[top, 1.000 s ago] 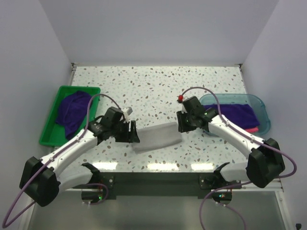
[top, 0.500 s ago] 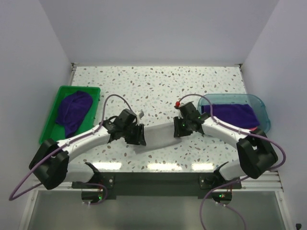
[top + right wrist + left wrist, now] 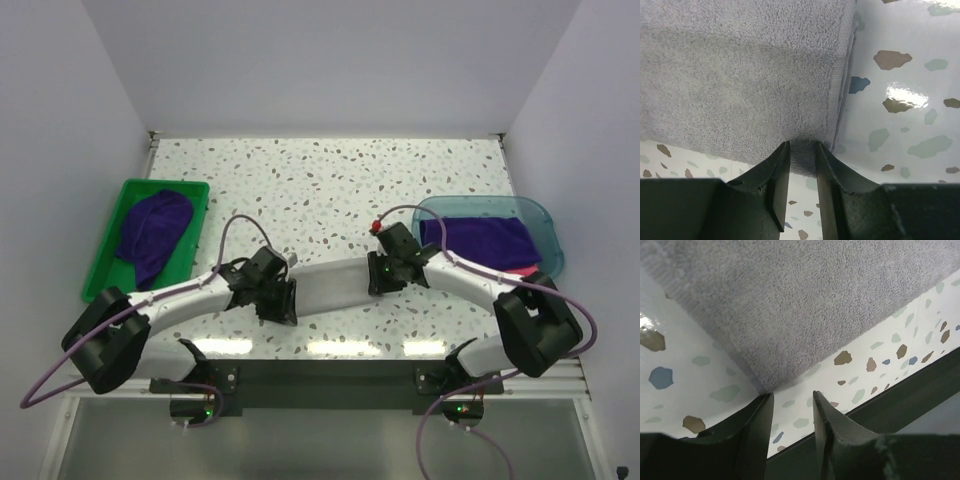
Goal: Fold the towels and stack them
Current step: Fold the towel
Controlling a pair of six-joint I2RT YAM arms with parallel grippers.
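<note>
We see the grey towel filling the upper part of the view, its looped pile plain, lying on the speckled worktop; one corner of it points down toward the left tool; the two dark fingers rise from the bottom edge with a narrow gap between them, and bare worktop shows through that gap; the corner meets the tip of the finger at the left of the view; whether it is pinched we cannot tell; a dark rim runs along the worktop's edge at lower right.

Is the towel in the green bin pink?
No, the green bin holds a dark purple towel, with no pink showing there.
</note>
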